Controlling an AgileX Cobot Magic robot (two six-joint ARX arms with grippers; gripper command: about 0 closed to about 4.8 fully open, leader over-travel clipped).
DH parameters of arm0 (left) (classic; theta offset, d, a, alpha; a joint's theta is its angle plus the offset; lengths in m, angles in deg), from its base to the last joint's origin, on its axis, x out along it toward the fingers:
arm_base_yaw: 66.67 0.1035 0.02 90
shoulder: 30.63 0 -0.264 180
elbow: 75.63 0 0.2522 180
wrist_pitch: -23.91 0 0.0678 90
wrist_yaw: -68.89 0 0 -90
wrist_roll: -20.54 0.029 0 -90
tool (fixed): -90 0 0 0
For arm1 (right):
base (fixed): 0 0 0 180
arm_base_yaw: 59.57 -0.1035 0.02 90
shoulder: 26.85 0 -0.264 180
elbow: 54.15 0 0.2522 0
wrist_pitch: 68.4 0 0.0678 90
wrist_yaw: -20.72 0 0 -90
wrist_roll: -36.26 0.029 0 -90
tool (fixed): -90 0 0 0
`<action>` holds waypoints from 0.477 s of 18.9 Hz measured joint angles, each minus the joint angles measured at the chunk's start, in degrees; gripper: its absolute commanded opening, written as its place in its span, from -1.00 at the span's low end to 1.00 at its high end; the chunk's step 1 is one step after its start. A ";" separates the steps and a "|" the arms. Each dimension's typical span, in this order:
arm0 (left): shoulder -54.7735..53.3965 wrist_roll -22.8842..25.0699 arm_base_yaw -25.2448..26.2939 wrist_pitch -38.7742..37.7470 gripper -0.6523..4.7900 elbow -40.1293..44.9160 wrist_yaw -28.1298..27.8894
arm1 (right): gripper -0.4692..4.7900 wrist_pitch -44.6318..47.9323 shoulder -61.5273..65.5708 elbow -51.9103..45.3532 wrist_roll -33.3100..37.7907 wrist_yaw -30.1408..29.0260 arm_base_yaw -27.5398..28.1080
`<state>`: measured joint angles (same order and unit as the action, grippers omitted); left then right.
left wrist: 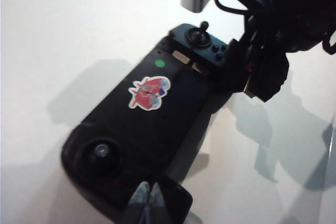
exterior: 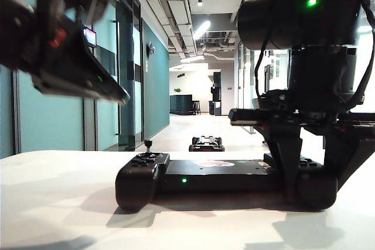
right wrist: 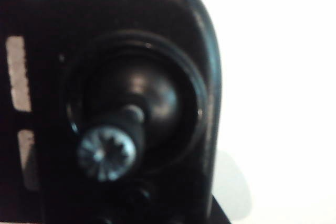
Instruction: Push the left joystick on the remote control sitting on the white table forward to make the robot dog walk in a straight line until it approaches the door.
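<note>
Left to right: the left gripper [exterior: 111, 89], fingertips pressed together, hangs above and left of the left joystick [exterior: 148, 143]. The remote control [exterior: 225, 175] lies crosswise on the white table [exterior: 58, 203]; the right gripper [exterior: 313, 174] straddles its right end, apparently clamping it. The robot dog [exterior: 206, 143] lies beyond.
</note>
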<state>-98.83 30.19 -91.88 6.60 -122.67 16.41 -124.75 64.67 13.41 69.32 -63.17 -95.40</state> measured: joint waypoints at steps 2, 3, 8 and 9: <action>-3.96 0.00 0.00 2.51 -0.78 0.00 0.61 | -0.23 -0.04 0.00 0.00 -0.02 0.00 0.00; -5.68 0.00 0.02 3.10 -0.78 0.00 0.61 | -0.23 -0.02 0.00 0.00 -0.02 0.00 0.00; -11.89 0.00 0.00 8.35 -0.78 0.00 1.09 | -0.23 -0.02 0.00 0.00 0.00 0.04 0.00; -12.59 0.00 0.00 9.38 -0.78 -0.02 1.16 | -0.23 -0.02 0.00 0.00 0.00 0.04 0.00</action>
<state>-111.42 30.19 -91.88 15.98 -122.69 17.57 -124.77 64.67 13.41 69.32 -63.13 -95.40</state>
